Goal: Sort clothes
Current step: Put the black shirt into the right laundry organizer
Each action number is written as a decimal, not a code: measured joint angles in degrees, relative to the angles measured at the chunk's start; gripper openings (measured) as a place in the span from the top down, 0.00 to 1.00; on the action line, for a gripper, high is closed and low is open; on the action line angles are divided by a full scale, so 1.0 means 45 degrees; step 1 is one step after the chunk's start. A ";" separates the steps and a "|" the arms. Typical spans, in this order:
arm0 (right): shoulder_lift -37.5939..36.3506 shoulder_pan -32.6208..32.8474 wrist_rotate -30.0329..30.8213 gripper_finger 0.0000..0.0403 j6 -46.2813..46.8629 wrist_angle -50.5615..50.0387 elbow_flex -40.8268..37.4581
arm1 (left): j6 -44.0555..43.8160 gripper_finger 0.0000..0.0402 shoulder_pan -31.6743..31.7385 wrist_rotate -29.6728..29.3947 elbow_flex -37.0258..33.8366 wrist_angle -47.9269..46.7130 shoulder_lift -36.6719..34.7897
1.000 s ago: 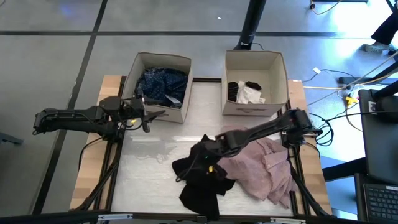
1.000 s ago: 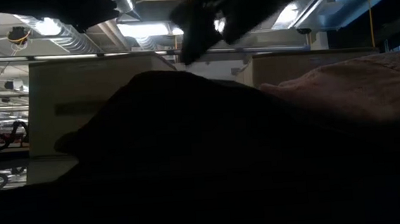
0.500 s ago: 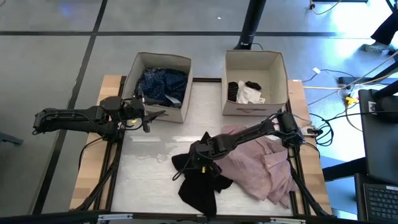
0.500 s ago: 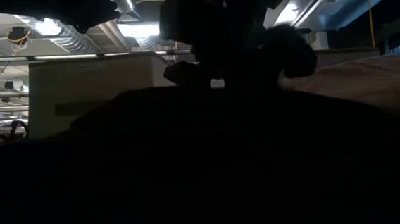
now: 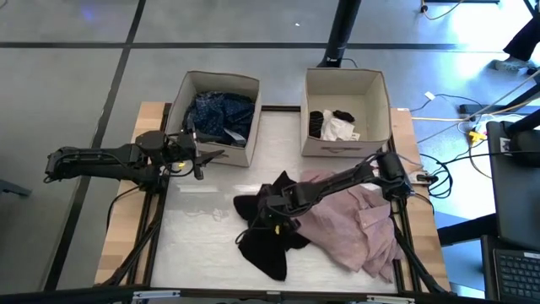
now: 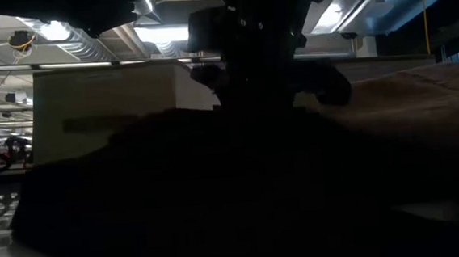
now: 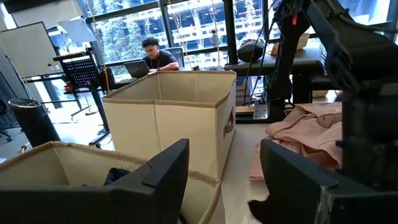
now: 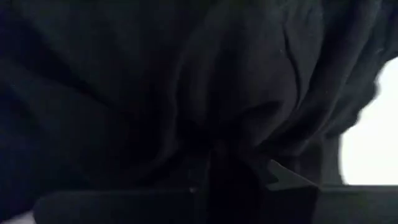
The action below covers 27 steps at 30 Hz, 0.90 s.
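Observation:
A black garment (image 5: 263,241) lies crumpled at the table's near middle, beside a pale pink shirt (image 5: 354,224) spread to its right. My right gripper (image 5: 268,213) reaches in from the right and is shut on the black garment's upper part. My left gripper (image 5: 207,156) hovers open by the near side of the left beige box (image 5: 187,89), holding nothing. That box holds navy dotted and blue plaid clothes (image 5: 221,116). The right beige box (image 5: 314,84) holds a black piece and a small white piece (image 5: 340,127). My right gripper pinches a gathered fold of the black garment (image 8: 214,140) between its two fingers, near the garment's middle top. It comes from above, slanting from the table's right. Cloth wrinkles run together at the fingers. Most of the garment lies on the table.
The pink shirt's left edge lies against the black garment. Bare table (image 5: 198,219) shows left of the black garment. The two boxes stand along the far edge. A person sits at a laptop (image 7: 152,56) in the room beyond.
My right gripper has gone down and toward the table's left onto the black garment. The garment has bunched up: its near end has drawn in toward the gripper and a fold has risen at its far side.

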 joint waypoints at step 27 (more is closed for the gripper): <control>-0.7959 -0.0871 1.0974 0.93 -0.4663 0.0791 0.0020 | 0.0010 0.53 0.0000 0.0000 0.0000 0.0073 0.0000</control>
